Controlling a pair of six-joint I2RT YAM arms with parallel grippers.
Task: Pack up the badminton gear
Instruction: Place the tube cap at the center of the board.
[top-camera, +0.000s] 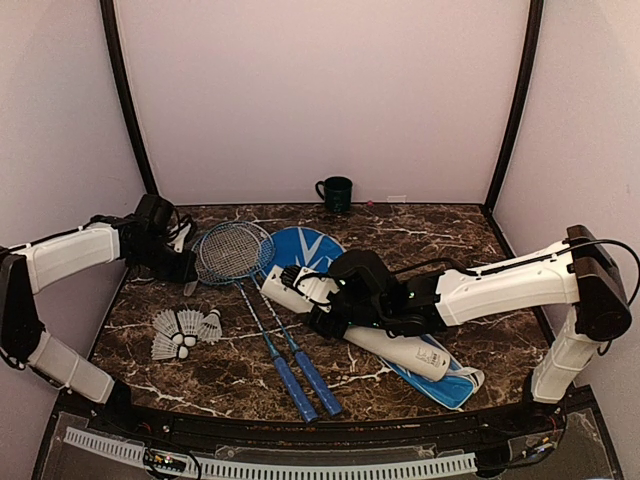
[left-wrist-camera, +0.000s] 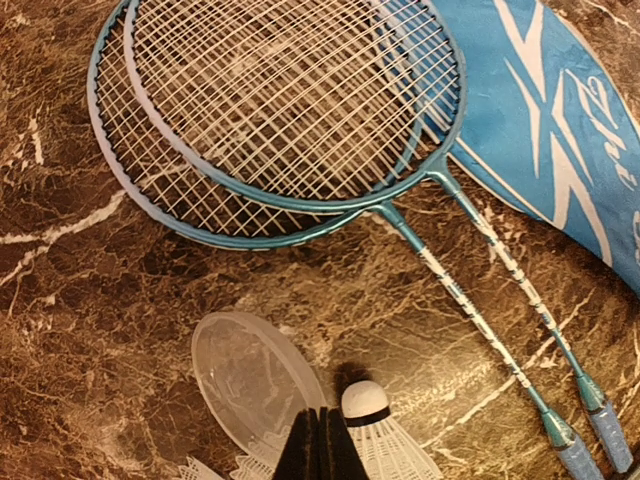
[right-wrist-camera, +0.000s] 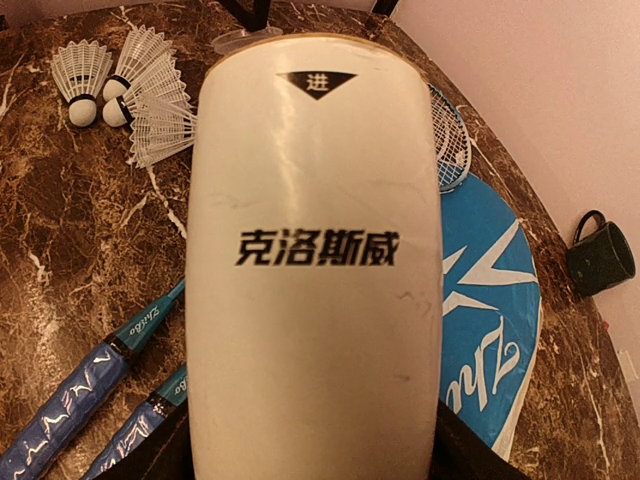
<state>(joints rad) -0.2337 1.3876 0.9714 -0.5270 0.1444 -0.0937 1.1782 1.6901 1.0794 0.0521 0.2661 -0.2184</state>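
**Surface and room.** Dark brown marbled tabletop (top-camera: 450, 240) with white veining, enclosed by pale lilac walls (top-camera: 320, 90) with black corner poles. A dark green mug (top-camera: 335, 193) stands at the far edge, centre.

**Right hand** (top-camera: 335, 305). Jaws set wide and clamped across the white tube (top-camera: 400, 348). The wrist view shows a dark finger (right-wrist-camera: 465, 455) on either side of the barrel. The tube is raised off the table where it is held.

**Left hand** (left-wrist-camera: 320, 445). Fingers pressed together, a clear plastic lid between them. It sits at the left of the tabletop, above a shuttlecock.

**Tube.** At centre, over the blue cover (top-camera: 450, 385). Its long axis runs from far left to near right. The far-left end points towards the racket heads.

**Rackets** (top-camera: 235, 252). Two, with heads overlapping at far left and partly over the cover. The shafts lie almost parallel and the blue handles point near right.

**Shuttlecocks** (top-camera: 185, 332). A white cluster on the tabletop at near left, just left of the racket shafts.
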